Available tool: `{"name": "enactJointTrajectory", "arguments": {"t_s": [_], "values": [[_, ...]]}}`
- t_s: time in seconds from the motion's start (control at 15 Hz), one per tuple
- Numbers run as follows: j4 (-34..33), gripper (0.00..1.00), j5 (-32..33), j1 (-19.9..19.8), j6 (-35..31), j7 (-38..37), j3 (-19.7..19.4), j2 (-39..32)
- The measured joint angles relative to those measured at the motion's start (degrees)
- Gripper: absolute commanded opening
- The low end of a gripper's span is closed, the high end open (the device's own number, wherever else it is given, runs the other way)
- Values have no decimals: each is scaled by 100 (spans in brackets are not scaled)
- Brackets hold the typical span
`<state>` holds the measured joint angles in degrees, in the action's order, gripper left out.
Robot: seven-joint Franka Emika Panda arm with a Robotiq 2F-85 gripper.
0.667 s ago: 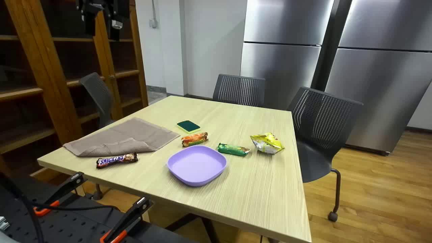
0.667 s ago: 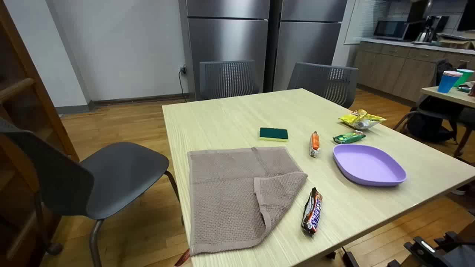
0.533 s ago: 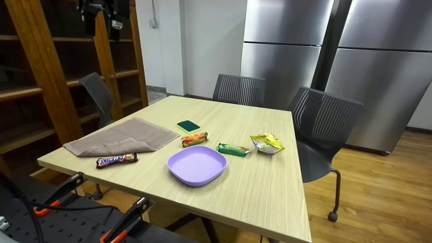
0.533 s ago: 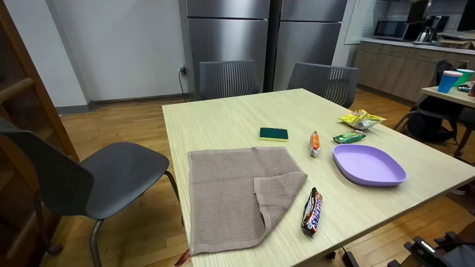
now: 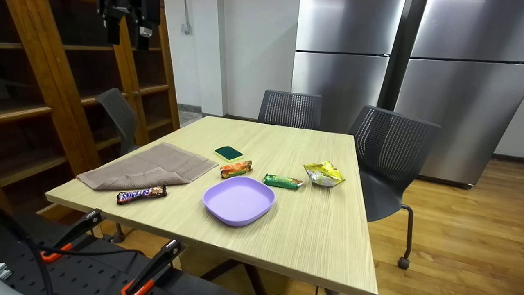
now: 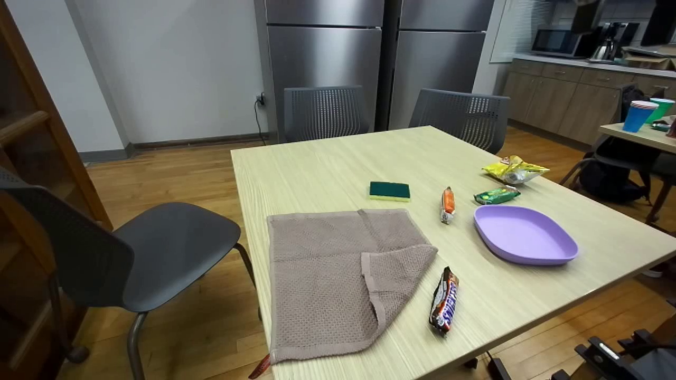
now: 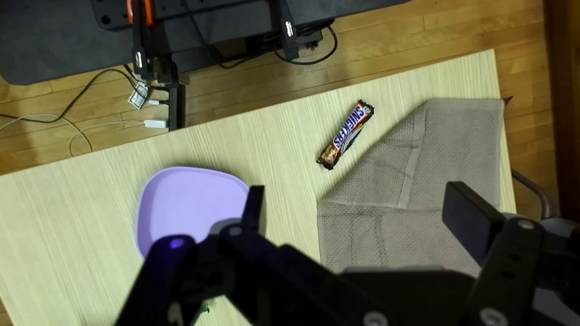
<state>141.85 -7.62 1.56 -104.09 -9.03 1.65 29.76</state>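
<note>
A Snickers bar [image 7: 345, 135] lies flat on the worktop [image 5: 294, 233]; in the wrist view it sits at twelve o'clock from the gap between the fingers [image 7: 253, 203], its length running from seven to one. The pincer [image 5: 128, 41] stands wide and, in an exterior view, hangs well above the worktop, toward ten o'clock. Just beside the bar, on its four o'clock side, a taupe towel [image 7: 457, 154] is spread with the corner next to the bar folded over; the finger at three o'clock shows against it. At nine o'clock from the gap sits a shallow lilac plate [image 7: 192, 203], partly hidden by the pincer. With the plate as the clock's centre, in an exterior view an orange packet [image 5: 236, 169] lies just beyond its rim at twelve, and a green and yellow sponge [image 5: 229, 153] farther out on the same line. A green packet [image 5: 283, 181] lies near the plate at two, and a crumpled yellow bag [image 5: 324, 174] between two and three. Beyond the worktop stand grey chairs [image 5: 290, 108] at one, two and ten, steel refrigerators [image 5: 339, 78] between one and two, and a wooden cabinet [image 5: 43, 67] at ten. In an exterior view, dark blurred shapes [image 6: 660, 25] toward two o'clock are probably the fingers.
</note>
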Motion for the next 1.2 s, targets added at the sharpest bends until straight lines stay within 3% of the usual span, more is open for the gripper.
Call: {"name": "enactJointTrajectory", "arguments": {"t_s": [1.2], "values": [[-13,100,367,-168,-2337,-1042,7,-1783]]}}
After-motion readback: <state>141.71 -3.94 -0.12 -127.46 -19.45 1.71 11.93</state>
